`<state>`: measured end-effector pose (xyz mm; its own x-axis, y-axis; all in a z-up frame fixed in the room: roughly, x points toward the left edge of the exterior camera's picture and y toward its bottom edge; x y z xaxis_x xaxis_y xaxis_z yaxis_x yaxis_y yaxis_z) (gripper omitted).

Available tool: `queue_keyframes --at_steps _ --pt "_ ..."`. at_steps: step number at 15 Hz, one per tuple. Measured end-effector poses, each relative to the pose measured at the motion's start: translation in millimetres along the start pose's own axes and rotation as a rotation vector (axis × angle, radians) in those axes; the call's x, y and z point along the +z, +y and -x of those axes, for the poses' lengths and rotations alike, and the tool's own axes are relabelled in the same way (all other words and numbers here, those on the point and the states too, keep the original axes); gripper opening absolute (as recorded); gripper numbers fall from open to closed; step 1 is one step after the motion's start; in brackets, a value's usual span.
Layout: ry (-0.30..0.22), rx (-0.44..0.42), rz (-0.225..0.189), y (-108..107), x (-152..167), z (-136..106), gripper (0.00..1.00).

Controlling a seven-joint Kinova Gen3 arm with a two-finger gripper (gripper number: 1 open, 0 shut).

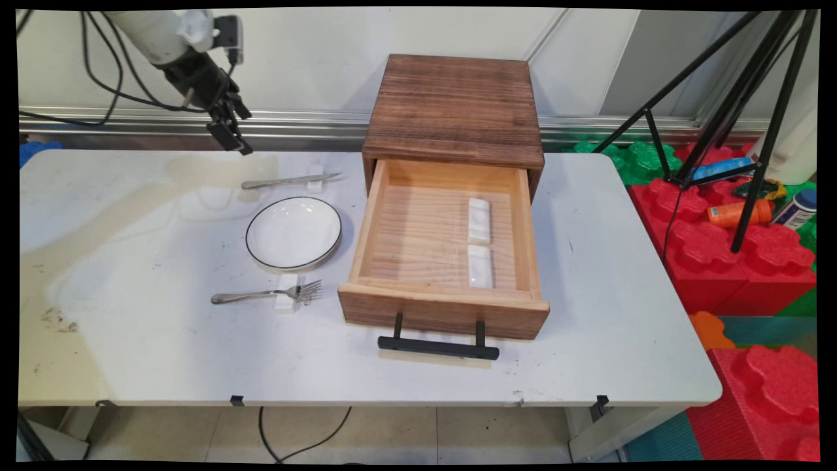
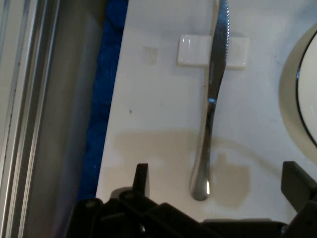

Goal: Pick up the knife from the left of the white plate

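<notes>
Knife [image 2: 213, 99] is the thing nearest the gripper [image 2: 218, 188]: it lies on the white table [image 1: 621, 275] at the far left, its blade propped on a small white rest [image 2: 190, 51], its handle end just between the spread black fingers [image 2: 141, 179], which hang above it and hold nothing. No writing can be read anywhere.

Largest on the table is a wooden drawer box [image 1: 454, 108] with its drawer [image 1: 444, 255] pulled out toward the near edge by a black handle [image 1: 438, 347]. Inside the drawer lie two more white rests [image 1: 478, 220], end to end, right of centre. Left of the drawer sits a white plate with a dark rim [image 1: 293, 233], empty. Nearer still, a fork [image 1: 265, 294] lies across its own white rest [image 1: 288, 302].
</notes>
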<state>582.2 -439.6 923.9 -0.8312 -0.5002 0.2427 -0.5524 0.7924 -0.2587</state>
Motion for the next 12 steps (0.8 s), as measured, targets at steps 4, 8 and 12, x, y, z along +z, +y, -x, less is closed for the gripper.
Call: queue_keyframes --at_steps 4,8,12 --pt "-0.033 0.056 0.047 -16 38 -14 1.00" --pt "-0.054 0.091 0.095 -23 68 -25 1.00" --pt "-0.059 0.112 0.130 -26 95 -35 1.00"
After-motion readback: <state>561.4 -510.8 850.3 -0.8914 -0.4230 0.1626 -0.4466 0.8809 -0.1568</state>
